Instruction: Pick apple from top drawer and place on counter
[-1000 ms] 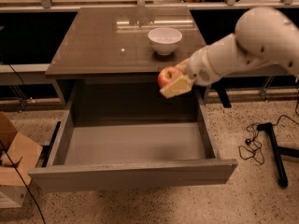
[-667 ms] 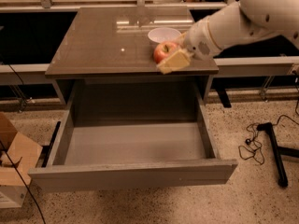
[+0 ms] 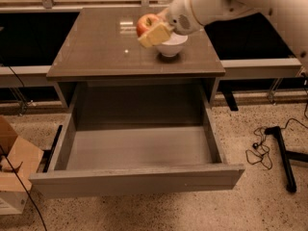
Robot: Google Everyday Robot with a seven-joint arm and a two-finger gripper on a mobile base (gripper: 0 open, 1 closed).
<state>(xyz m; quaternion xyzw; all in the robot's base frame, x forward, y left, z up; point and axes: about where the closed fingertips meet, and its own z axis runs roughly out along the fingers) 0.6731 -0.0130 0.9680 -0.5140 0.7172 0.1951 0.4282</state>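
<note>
The red apple (image 3: 146, 23) with yellowish patches is held in my gripper (image 3: 151, 30), whose fingers are shut on it. The gripper hangs above the brown-grey counter (image 3: 96, 47), just left of the white bowl (image 3: 171, 46). The arm reaches in from the upper right. The top drawer (image 3: 137, 148) stands pulled wide open below the counter, and its grey floor is bare.
A cardboard box (image 3: 12, 162) stands on the terrazzo floor at the left. A black stand leg and a cable (image 3: 279, 148) lie on the floor at the right. A rail runs behind the counter.
The gripper has carried the apple up and left, from in front of the counter's right edge to above the counter beside the bowl.
</note>
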